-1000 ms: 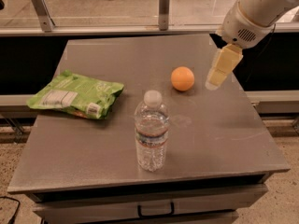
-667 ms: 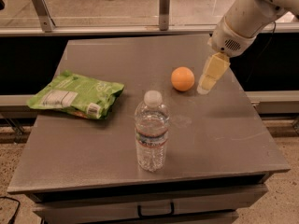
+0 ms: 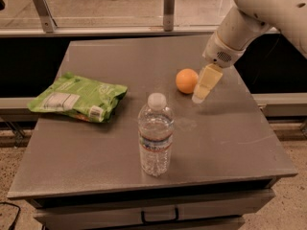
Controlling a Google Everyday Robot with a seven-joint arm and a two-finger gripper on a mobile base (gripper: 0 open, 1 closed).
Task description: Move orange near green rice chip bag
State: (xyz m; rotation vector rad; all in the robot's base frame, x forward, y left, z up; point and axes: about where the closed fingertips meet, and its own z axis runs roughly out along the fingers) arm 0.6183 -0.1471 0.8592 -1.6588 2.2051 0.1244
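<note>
The orange (image 3: 186, 80) sits on the grey table (image 3: 230, 143), right of centre. The green rice chip bag (image 3: 78, 97) lies flat at the table's left edge, its white label panel facing up. My gripper (image 3: 201, 94) hangs from the white arm at the upper right, its tip low over the table just right of the orange, close beside it. The gripper holds nothing that I can see.
A clear water bottle (image 3: 155, 135) with a white cap stands upright at front centre, between the bag and the orange. A glass railing with metal posts (image 3: 169, 4) runs behind the table. A drawer handle (image 3: 159, 217) shows below the front edge.
The gripper has moved left and down, from the table's right side to just beside the orange. The orange, bag and bottle have not moved.
</note>
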